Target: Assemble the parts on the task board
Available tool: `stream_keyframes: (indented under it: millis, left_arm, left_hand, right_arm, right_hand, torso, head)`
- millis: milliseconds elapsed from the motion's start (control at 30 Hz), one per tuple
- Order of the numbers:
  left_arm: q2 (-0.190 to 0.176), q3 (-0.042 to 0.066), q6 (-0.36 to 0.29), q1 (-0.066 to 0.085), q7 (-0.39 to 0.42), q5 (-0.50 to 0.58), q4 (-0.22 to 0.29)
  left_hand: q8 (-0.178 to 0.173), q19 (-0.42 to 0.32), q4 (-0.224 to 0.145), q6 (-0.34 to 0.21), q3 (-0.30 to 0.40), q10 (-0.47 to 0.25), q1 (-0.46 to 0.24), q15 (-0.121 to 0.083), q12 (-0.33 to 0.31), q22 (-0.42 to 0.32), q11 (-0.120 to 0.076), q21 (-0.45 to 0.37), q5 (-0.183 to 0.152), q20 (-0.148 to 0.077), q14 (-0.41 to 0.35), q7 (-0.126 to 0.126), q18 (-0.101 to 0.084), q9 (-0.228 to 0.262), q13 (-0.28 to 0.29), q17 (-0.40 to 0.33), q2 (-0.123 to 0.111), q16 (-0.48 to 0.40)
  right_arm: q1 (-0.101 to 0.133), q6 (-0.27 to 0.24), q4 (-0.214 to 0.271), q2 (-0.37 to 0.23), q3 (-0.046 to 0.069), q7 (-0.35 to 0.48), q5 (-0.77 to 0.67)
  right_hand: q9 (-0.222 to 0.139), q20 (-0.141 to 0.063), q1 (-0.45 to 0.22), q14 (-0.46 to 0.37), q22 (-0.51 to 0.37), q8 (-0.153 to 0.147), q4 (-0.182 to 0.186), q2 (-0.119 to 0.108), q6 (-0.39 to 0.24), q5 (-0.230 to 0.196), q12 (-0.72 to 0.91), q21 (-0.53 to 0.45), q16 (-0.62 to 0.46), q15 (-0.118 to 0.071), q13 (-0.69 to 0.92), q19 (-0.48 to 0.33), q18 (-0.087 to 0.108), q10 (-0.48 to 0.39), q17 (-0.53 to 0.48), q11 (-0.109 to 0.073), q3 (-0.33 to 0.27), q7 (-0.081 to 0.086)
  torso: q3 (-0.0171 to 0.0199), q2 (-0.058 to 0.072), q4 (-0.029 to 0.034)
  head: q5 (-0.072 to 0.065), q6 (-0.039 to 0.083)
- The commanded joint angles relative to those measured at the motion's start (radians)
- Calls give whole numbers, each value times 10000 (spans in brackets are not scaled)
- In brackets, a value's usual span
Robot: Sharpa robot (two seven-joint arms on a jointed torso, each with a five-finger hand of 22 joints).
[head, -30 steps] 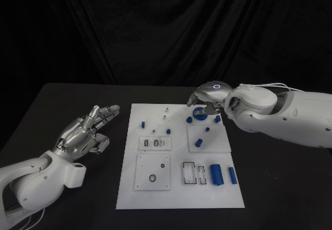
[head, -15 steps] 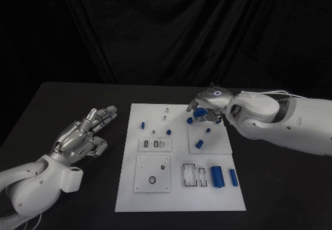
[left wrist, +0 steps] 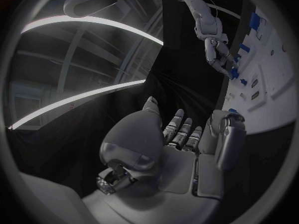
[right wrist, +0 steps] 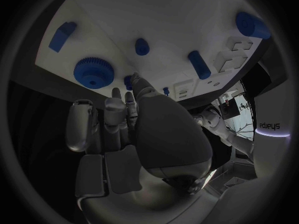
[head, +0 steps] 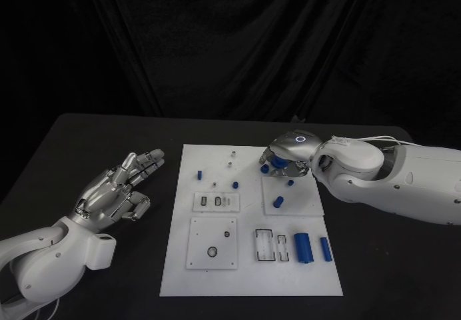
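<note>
- Two hands [head: 117,188] in play, one task board [head: 192,267] between them on the black bench [head: 96,133].
- Left hand: raised just beside the board's left edge, fingers straight and slightly spread, palm bare, nothing held.
- Right hand [head: 286,157]: low over the far right part of the board, fingers [right wrist: 115,92] bent down towards the white surface, thumb opposite them.
- Blue gear [right wrist: 93,73]: flat on the board just beside those fingers, apart from them in the right wrist view.
- Small blue piece [right wrist: 130,78]: right at the tip of the right hand; impossible to tell whether pinched, merely touched, or only near, so no call on whether that hand is clamped or free.
- Other parts loose on the board: a short blue block [right wrist: 62,36], a stubby peg [right wrist: 142,46], a thick blue cylinder [head: 300,246] and a slimmer one [head: 324,247] side by side near the right edge.
- Step in hand, as a judgement: work on the gear and its seat at the far right of the board, most parts not yet in their slots.
- Next move, likely: a firm hold on one piece, then upright alignment over its seat and a straight push down; little room among neighbouring pieces, hence risk of a knock.
</note>
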Motion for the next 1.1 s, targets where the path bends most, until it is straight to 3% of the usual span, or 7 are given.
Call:
stream_keyframes:
  millis: [33, 267, 533, 667, 767, 933, 1100]
  left_arm:
    - [49, 8, 258, 29, 2165, 41, -5]
    - [95, 5, 355, 28, 2114, 42, -55]
    - [111, 2, 409, 27, 2054, 42, -90]
    - [135, -1, 441, 27, 2012, 42, -109]
    - [158, -9, 469, 27, 1977, 42, -150]
    - [202, -29, 513, 26, 1943, 65, -248]
    - [187, -42, 523, 26, 1927, 103, -286]
  left_hand:
    - [29, 1052, -73, 104, 22, 2, -38, 28, 41, 2631, 74, 29, 122, 71, 46, 41, -59, -5, -32, -17, 62, -46]
    - [32, 1052, -157, 227, 90, 45, -11, 54, 81, 2631, 122, 29, 400, 133, 60, 72, -59, -15, -70, -20, 72, -27]
    - [35, 1052, -253, 365, 157, 83, 8, 84, 116, 2631, 159, 29, 656, 243, 77, 103, -59, -32, -125, -27, 66, -9]
    - [36, 1052, -310, 443, 205, 108, 20, 104, 140, 2631, 185, 29, 802, 301, 88, 121, -59, -46, -158, -32, 72, 2]
    - [35, 1052, -364, 502, 250, 131, 40, 126, 164, 2631, 203, 29, 946, 345, 98, 140, -59, -63, -186, -36, 71, 13]
    - [30, 1052, -392, 531, 278, 143, 40, 121, 177, 2631, 216, 29, 997, 388, 100, 147, -59, -79, -209, -45, 73, 7]
    - [22, 1052, -431, 585, 329, 157, 35, 113, 193, 2631, 227, 29, 1069, 467, 102, 160, -59, -107, -252, -59, 80, 1]
  right_arm:
    - [-102, -473, -122, 80, 7, -114, -131]
    - [-230, -809, -294, 216, 8, 40, 57]
    - [-273, -1008, -432, 315, 9, 160, 187]
    - [-282, -1157, -477, 340, 9, 253, 330]
    - [-292, -1272, -489, 354, 9, 300, 397]
    - [-299, -1524, -489, 357, 9, 365, 443]
    - [-299, -1732, -409, 286, 12, 403, 455]
  right_hand:
    - [27, 66, 65, 51, 59, -13, 15, -19, 77, 142, -75, 54, -7, 57, 12, 71, -167, 143, 54, 25, 104, 34]
    - [66, 178, 95, 113, 147, -5, 49, 67, 227, 308, -158, 88, 37, 184, 11, 116, -183, 340, 194, 45, 292, 121]
    - [181, 280, 88, 148, 224, 111, 147, 162, 667, 386, -311, 114, 58, 259, -7, 147, -186, 615, 290, 81, 603, 202]
    - [352, 289, 91, 209, 351, 314, 238, 289, 1206, 365, -402, 168, 121, 265, -11, 208, -206, 934, 455, 67, 874, 299]
    - [520, 275, 81, 244, 426, 521, 281, 328, 1680, 291, -470, 201, 142, 240, -18, 246, -217, 1238, 521, 26, 1028, 361]
    - [879, 163, 25, 313, 510, 824, 333, 391, 2307, -11, -616, 225, 159, 106, -14, 282, -226, 1961, 651, -150, 1208, 228]
    - [1152, 43, 47, 364, 557, 1005, 287, 439, 2588, -33, -756, 230, 152, -20, -19, 302, -234, 2471, 730, -299, 1300, 226]
  torso:
    - [-6, 31, 5]
    - [-18, 51, -6]
    - [-29, 67, -4]
    - [-31, 80, -4]
    - [-37, 82, -11]
    - [-47, 94, -4]
    - [-48, 98, 9]
  head:
    - [-2, -7]
    - [109, -24]
    - [86, 3]
    - [80, 44]
    - [80, 51]
    - [85, 79]
    - [194, 86]
